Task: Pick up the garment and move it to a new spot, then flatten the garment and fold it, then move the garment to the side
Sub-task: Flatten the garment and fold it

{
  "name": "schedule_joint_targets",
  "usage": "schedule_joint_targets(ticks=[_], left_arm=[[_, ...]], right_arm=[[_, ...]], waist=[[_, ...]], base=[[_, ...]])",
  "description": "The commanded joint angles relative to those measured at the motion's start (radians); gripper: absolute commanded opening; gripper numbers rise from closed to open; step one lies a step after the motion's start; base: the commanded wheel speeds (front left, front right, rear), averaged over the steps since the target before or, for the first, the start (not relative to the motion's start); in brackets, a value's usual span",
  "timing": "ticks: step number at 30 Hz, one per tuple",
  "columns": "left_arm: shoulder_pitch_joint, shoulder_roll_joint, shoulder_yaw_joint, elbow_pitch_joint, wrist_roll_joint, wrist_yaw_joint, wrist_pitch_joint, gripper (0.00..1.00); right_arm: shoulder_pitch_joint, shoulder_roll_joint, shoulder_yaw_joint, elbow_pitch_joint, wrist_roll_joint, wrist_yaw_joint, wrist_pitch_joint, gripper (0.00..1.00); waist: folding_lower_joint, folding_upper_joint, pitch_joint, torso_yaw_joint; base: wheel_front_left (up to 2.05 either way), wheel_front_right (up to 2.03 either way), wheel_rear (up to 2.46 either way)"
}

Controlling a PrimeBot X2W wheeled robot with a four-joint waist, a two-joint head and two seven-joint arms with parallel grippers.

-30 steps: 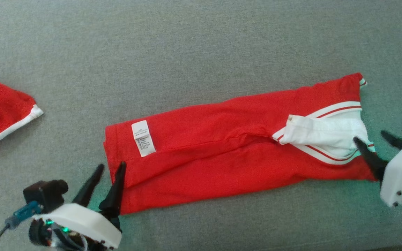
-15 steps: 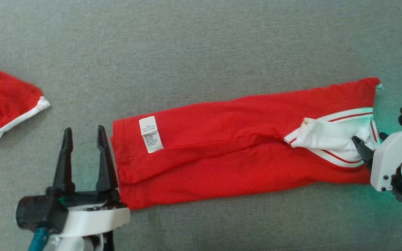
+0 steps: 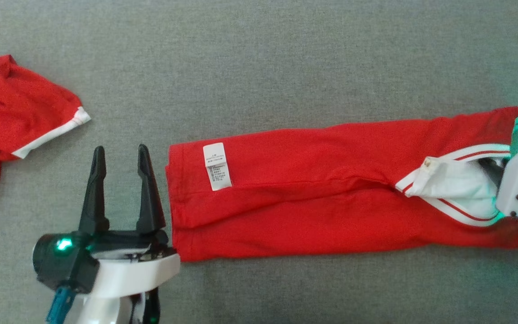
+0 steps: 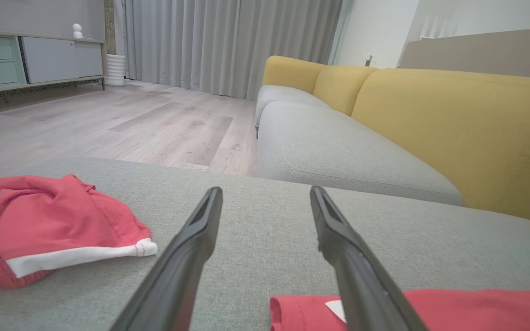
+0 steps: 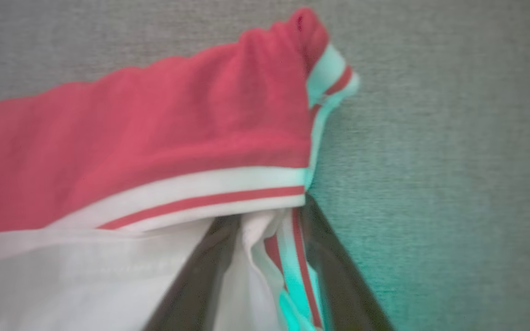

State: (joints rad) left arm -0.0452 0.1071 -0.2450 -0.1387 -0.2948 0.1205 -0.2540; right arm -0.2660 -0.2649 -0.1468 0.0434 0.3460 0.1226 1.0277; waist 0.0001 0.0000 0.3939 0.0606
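Stretching across the grey sofa cushion (image 3: 259,54), the red garment (image 3: 322,211) lies folded into a long narrow band. Its long axis runs from the robot's left to its right, tilted slightly so that the right end sits a little farther from the robot. A second red garment (image 3: 11,112) lies crumpled well apart at the far left. The left gripper (image 3: 120,150) sits low just beside the band's hem end, its fingers spread wide and empty. They point away from the robot, so they lie across the band's length, not along it, and the hem is immediately to their right. The right gripper (image 5: 269,220) is at the opposite end, where the white collar (image 3: 457,189) with its red stripe opens out. Its two fingers stand either side of a fold of that collar, but whether they pinch it firmly I cannot tell. A small white label (image 3: 217,166) shows near the hem end. From this layout, the garment looks flattened and folded lengthwise, with an end-to-end fold likely next. That would turn on carrying one short end along the long axis to the other. Each arm is nearest its own end, so the left gripper would have to reach rightward to take the hem.
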Motion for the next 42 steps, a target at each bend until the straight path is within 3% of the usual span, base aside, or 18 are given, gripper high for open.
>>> schedule_joint_targets(ticks=[1, 7, 13, 17, 22, 25, 28, 31, 34, 42], left_arm=[[-0.003, -0.005, 0.047, -0.027, 0.012, -0.006, -0.008, 1.0], [0.036, -0.034, 0.1, -0.009, 0.047, -0.053, -0.008, 1.0], [0.064, -0.048, 0.129, 0.008, 0.071, -0.09, -0.008, 1.0], [0.073, -0.052, 0.139, 0.027, 0.084, -0.109, -0.008, 1.0], [0.087, -0.055, 0.145, 0.041, 0.085, -0.114, -0.008, 1.0], [0.091, -0.056, 0.135, 0.047, 0.078, -0.108, -0.008, 1.0], [0.092, -0.056, 0.121, 0.054, 0.066, -0.097, -0.008, 1.0], [0.094, -0.057, 0.111, 0.059, 0.06, -0.091, -0.008, 1.0], [0.095, -0.057, 0.097, 0.073, 0.058, -0.088, -0.008, 1.0], [0.094, -0.057, 0.088, 0.111, 0.063, -0.085, -0.008, 1.0]], right_arm=[[0.034, 0.034, 0.052, 0.003, 0.029, 0.008, 0.024, 0.0], [-0.028, 0.044, -0.141, -0.017, 0.058, 0.008, 0.001, 0.0], [-0.11, -0.036, -0.383, -0.024, -0.027, 0.008, 0.029, 0.0], [-0.148, -0.079, -0.455, -0.044, -0.05, 0.008, 0.071, 0.0], [-0.151, -0.024, -0.374, -0.151, 0.008, 0.008, 0.198, 0.0], [-0.135, 0.04, -0.308, -0.225, 0.046, 0.008, 0.255, 0.0], [-0.103, 0.152, -0.234, -0.294, 0.076, 0.008, 0.291, 0.0], [-0.071, 0.201, -0.193, -0.32, 0.1, 0.008, 0.303, 0.0], [-0.017, 0.214, -0.144, -0.279, 0.206, 0.008, 0.244, 0.0], [0.031, 0.214, 0.031, -0.033, 0.354, 0.008, -0.134, 0.0]], waist=[[-0.0001, 0.0, -0.011, -0.003], [-0.0001, 0.0, -0.063, -0.033], [-0.0001, 0.0, -0.113, -0.06], [-0.0001, 0.0, -0.135, -0.07], [-0.0001, 0.0, -0.162, -0.079], [-0.0001, 0.0, -0.169, -0.078], [-0.0001, 0.0, -0.175, -0.076], [-0.0001, 0.0, -0.179, -0.073], [-0.0001, 0.0, -0.185, -0.065], [-0.0001, 0.0, -0.203, -0.045]], base=[[0.0, 0.0, 0.0], [0.0, 0.0, 0.0], [0.0, 0.0, 0.0], [0.0, 0.0, 0.0], [0.0, 0.0, 0.0], [0.0, 0.0, 0.0], [0.0, 0.0, 0.0], [0.0, 0.0, 0.0], [0.0, 0.0, 0.0], [0.0, 0.0, 0.0]])
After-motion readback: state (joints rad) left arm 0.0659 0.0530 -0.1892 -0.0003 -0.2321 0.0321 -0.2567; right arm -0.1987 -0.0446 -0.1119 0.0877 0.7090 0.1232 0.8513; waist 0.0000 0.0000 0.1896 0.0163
